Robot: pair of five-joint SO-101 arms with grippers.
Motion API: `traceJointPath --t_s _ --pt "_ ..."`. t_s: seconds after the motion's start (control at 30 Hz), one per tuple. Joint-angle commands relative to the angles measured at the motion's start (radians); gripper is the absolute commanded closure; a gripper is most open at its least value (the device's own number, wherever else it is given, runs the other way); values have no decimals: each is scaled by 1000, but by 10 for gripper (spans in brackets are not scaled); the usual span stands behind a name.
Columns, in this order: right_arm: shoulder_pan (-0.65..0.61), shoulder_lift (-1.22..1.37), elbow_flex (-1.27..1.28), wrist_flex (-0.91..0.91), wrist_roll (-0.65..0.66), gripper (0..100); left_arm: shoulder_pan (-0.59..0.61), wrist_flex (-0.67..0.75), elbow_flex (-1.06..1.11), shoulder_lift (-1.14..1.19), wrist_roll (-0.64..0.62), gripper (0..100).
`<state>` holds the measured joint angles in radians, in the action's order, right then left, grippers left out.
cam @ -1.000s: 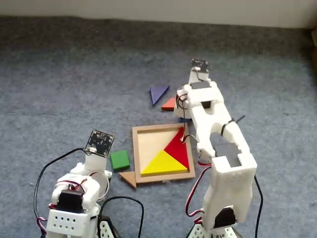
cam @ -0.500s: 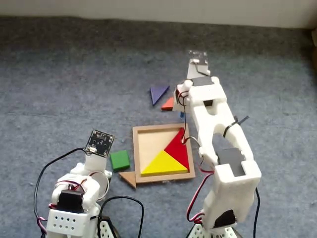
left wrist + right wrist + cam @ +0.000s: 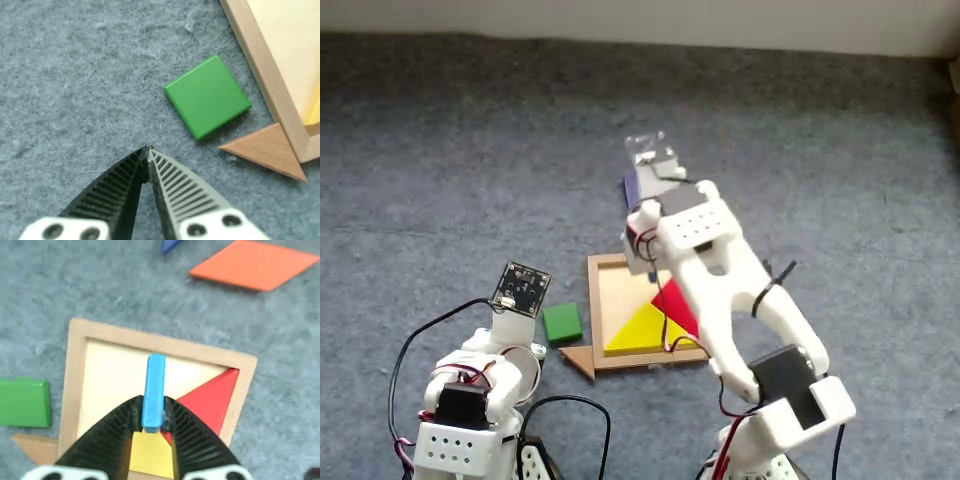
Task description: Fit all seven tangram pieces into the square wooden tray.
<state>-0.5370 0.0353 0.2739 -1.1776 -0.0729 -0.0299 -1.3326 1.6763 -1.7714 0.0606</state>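
Both grippers closed: right gripper (image 3: 152, 407) clamps blue piece (image 3: 154, 380) edge-up over wooden tray (image 3: 160, 347); left gripper (image 3: 148, 155) empty near green square (image 3: 207, 96).

I am swinging my right arm (image 3: 720, 290) leftward, away from the spot beyond the tray's far right corner. My right gripper (image 3: 152, 407) is coming in over the tray (image 3: 76, 385), bringing the blue piece (image 3: 154, 382) with it, pinched on edge between my jaws.
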Motion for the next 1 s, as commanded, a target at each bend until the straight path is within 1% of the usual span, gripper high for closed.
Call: traceJointPath --t_s 0.0,0.1,0.27,0.4,0.5,0.6,0.87,0.97 --pt "-77 -59 42 -4 9 993 13 -6 21 -30 8 993" --pt "-117 -59 62 45 9 993 13 -6 21 -30 8 993" --pt "-131 -59 131 150 8 993 13 -6 21 -30 8 993" --pt "-131 -59 159 203 -89 986 13 -6 21 -30 8 993" --pt "-131 -59 165 203 -123 916 13 -6 21 -30 8 993" --pt "-130 -59 165 199 -123 863 13 -6 21 -30 8 993" --pt "-124 -58 165 202 -118 861 13 -6 21 -30 8 993" --pt "-101 -58 165 203 -118 861 13 -6 21 -30 8 993"
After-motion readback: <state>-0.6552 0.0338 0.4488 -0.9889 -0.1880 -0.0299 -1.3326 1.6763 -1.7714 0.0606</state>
